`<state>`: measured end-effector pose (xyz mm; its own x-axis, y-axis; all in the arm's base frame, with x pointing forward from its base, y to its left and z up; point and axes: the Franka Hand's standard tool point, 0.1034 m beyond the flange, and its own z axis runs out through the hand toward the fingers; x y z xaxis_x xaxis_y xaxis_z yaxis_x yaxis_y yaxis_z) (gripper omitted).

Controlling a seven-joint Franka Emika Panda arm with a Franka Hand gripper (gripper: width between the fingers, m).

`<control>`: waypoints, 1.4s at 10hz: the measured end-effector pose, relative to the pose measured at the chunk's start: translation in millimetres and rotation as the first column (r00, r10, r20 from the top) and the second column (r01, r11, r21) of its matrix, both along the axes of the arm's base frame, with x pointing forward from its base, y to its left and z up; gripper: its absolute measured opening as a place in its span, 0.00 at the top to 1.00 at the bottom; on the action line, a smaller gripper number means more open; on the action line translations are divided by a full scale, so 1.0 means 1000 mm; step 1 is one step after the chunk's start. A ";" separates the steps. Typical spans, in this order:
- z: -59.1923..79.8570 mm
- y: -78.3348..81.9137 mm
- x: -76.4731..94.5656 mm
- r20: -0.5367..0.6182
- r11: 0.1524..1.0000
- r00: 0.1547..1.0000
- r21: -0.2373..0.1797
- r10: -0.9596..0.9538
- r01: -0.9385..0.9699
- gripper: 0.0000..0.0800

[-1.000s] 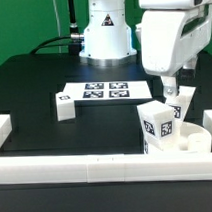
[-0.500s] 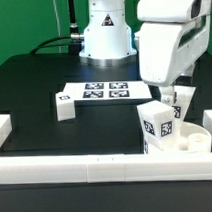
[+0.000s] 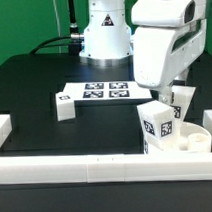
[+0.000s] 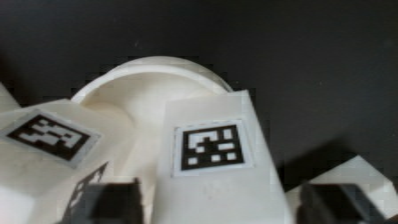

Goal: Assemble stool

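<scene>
Fingers of the robot arm flank a tagged white stool leg, one on each side; whether they press on it cannot be told. The round seat lies at the exterior view's right of the black tabletop, just beside a white border bar. Another leg stands well apart, near the marker board.

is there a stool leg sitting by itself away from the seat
Yes, one leg stands alone beside the marker board, well apart from the seat.
</scene>
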<state>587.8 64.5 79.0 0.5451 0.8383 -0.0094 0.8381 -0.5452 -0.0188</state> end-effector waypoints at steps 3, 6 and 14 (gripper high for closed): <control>0.000 0.000 0.000 0.000 0.997 0.997 0.000 -0.083 0.083 0.57; 0.000 -0.003 0.000 -0.004 0.946 0.946 -0.001 -0.325 0.325 0.57; -0.001 -0.001 -0.001 -0.006 0.585 0.585 -0.013 -0.811 0.811 0.57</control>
